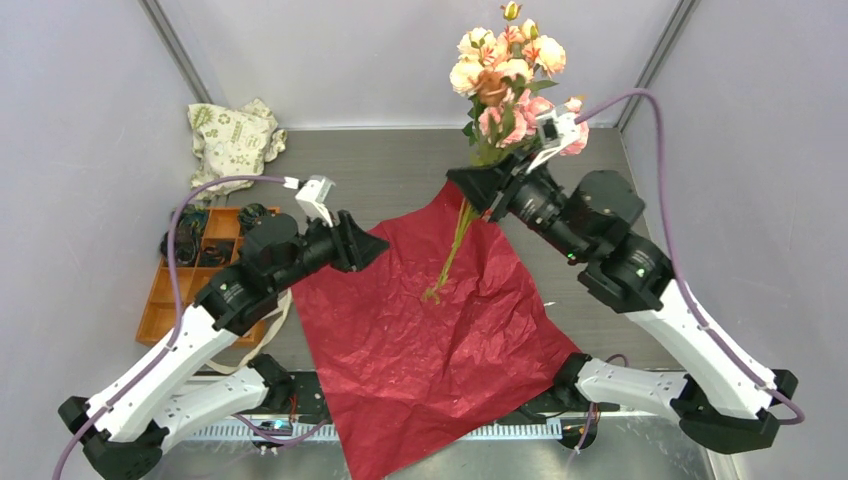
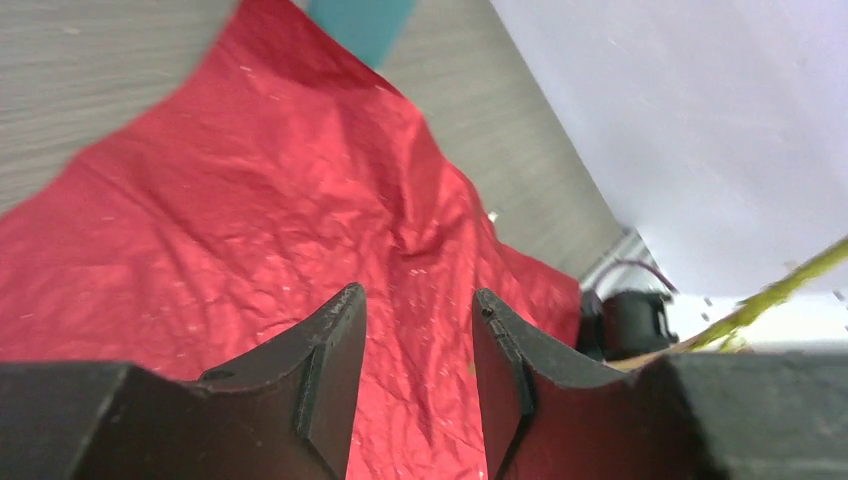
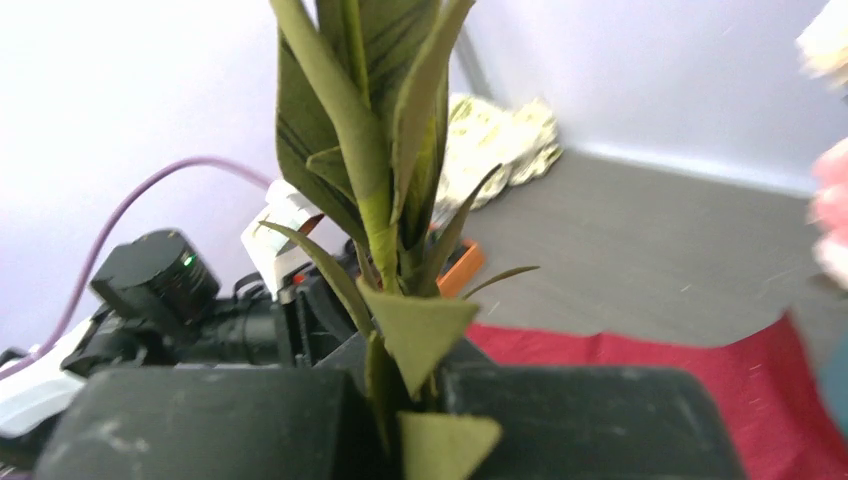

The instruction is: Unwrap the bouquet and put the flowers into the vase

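Observation:
The flowers (image 1: pixel 505 70), pink, peach and cream roses on green stems, stand mostly in the vase at the back of the table. My right gripper (image 1: pixel 470 185) is shut on the stem of a single orange-brown rose. Its lower stem hangs in the air above the dark red wrapping paper (image 1: pixel 430 330), which lies spread flat. In the right wrist view the leafy stem rises from between the shut fingers of that gripper (image 3: pixel 400 390). My left gripper (image 2: pixel 418 292) hovers open over the red paper (image 2: pixel 250 200) with nothing between its fingers. A teal strip of the vase (image 2: pixel 360 25) shows beyond the paper's far corner.
A white cloth bag with green print (image 1: pixel 232 135) lies at the back left. An orange compartment tray (image 1: pixel 185 285) sits under the left arm. A cream ribbon (image 1: pixel 277 318) lies beside the paper's left edge. Grey walls close in both sides.

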